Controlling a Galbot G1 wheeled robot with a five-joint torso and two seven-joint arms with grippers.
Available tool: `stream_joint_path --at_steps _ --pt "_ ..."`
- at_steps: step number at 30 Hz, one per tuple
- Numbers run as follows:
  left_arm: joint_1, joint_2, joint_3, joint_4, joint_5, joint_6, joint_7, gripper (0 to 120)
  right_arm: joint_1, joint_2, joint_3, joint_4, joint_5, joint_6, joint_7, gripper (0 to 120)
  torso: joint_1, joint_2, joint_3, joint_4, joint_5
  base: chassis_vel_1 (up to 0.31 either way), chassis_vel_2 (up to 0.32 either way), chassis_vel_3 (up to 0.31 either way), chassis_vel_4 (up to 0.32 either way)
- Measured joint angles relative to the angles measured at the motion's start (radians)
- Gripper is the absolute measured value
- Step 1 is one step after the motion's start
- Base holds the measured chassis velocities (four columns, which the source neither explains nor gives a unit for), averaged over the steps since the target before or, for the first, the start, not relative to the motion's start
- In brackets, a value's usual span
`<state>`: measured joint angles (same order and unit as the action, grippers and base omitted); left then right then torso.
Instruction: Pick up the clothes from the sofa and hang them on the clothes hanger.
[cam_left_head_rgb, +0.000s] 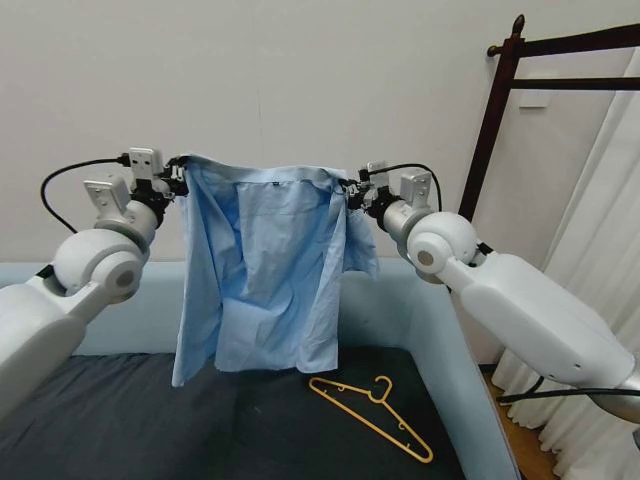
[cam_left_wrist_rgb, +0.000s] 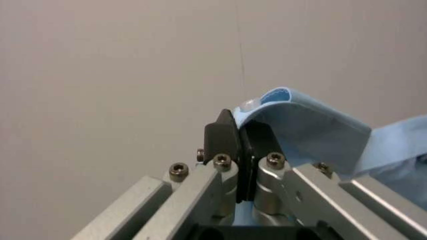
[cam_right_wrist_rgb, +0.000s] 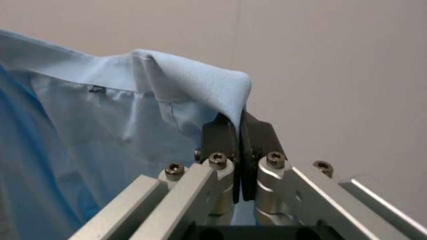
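Left hand (cam_left_wrist_rgb: 238, 131) is pinched tight on one top corner of the blue shirt (cam_left_head_rgb: 262, 270), and the right hand (cam_right_wrist_rgb: 238, 125) is clamped on the other corner, so both have their jaws closed on cloth. Between them the shirt hangs spread open, high against the wall, its hem clear of the dark sofa (cam_left_head_rgb: 100, 420). A yellow hanger (cam_left_head_rgb: 372, 405) lies on the cushion below, a little to the right. The wooden clothes stand (cam_left_head_rgb: 497, 110) rises further right, beyond the right arm. Pickup looks done; this is the carry. The next move calls for both arms spreading apart, cloth taut, to lower the shirt over the sofa.
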<state>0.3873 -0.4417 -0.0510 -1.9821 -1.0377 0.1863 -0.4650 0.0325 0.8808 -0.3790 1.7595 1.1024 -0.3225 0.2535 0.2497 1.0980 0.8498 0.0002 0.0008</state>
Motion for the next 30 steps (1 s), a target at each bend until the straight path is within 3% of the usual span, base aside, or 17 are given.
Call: stream_joint_path --at_steps 1,6,11,16,23,27,30 --pt "0.000 0.000 0.000 0.000 0.000 0.000 0.000 0 0.000 0.000 0.000 0.000 0.000 0.000 0.000 0 0.000 0.000 0.000 0.0000 0.0000 0.000 0.000 0.000 0.000" --pt "0.214 0.119 -0.191 -0.200 0.006 0.037 -0.051 0 -0.038 -0.069 0.040 0.164 0.062 -0.003 0.002 0 0.000 0.000 0.000 0.0004 0.0002 0.000 0.000 0.000 0.000" --pt "0.152 0.177 -0.197 -0.262 -0.040 0.079 -0.089 0 -0.044 -0.136 0.083 0.242 0.154 -0.019 0.007 0 0.000 0.000 0.000 -0.0012 0.0010 0.000 0.000 0.000 0.000" --pt "0.112 0.231 -0.184 -0.274 -0.073 0.114 -0.104 0 -0.059 -0.181 0.114 0.264 0.240 -0.030 0.007 0 0.000 0.000 0.000 -0.0005 0.0003 0.000 0.000 0.000 0.000" --pt "0.172 0.191 -0.167 -0.262 -0.058 0.141 -0.137 0 -0.166 -0.140 0.142 0.243 0.230 -0.027 0.012 0 0.000 0.000 0.000 -0.0006 0.0003 0.000 0.000 0.000 0.000" --pt "0.241 0.133 -0.153 -0.180 -0.009 0.153 -0.163 0 -0.246 -0.050 0.145 0.195 0.168 -0.017 0.018 0 0.000 0.000 0.000 -0.0004 0.0002 0.000 0.000 0.000 0.000" --pt "0.289 0.107 -0.153 -0.158 0.037 0.154 -0.167 0 -0.293 -0.033 0.152 0.188 0.147 -0.017 0.012 0 0.000 0.000 0.000 0.0001 0.0001 0.000 0.000 0.000 0.000"
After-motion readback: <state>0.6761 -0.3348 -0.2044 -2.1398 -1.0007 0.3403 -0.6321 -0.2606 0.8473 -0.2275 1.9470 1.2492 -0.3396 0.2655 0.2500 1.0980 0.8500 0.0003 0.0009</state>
